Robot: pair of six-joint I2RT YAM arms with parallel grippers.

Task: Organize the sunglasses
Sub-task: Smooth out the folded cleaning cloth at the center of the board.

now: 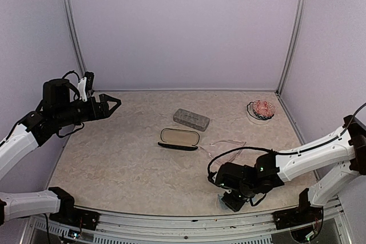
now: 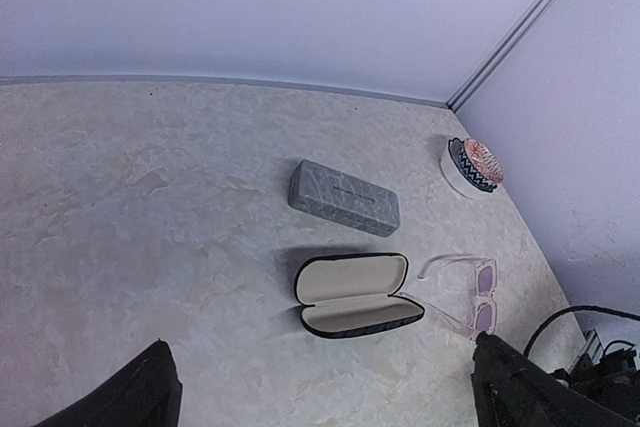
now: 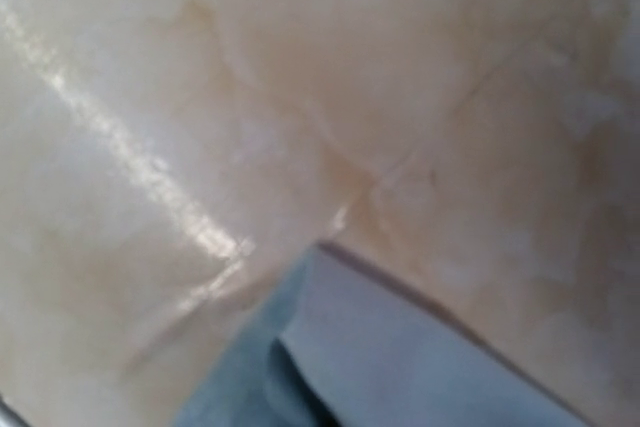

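The right fingers [image 1: 231,200] are pressed together and pointed down at the near edge of the bench [image 1: 126,158], low over its surface. Their own wrist view is a close blur of marbled bench top with a grey-blue shape at the bottom edge, so I cannot tell whether anything is pinched between them. The left fingers [image 1: 108,107] are spread wide and empty, raised at the far left and aimed across the bench.

Just beyond the right arm lies the clear pinkish pair of sunglasses [image 2: 465,292], flat on the bench with at least 1 arm unfolded. It sits just beside the right end of the black oval case [image 2: 352,294], which is open with its pale lining showing. Behind that case, slightly apart, is the grey case [image 2: 344,197], closed. Near the far right corner stands a small white dish [image 2: 449,165] holding something patterned. The dark wire-framed pair shows in none of the 3 views; it may be hidden under the right arm.

The step in hand looks like a pickup by the right arm, with neither pair cased yet. Next, the clear pair likely needs a light grip on its frame, then a short carry into the open black case, set down lengthwise so the arms fit inside.
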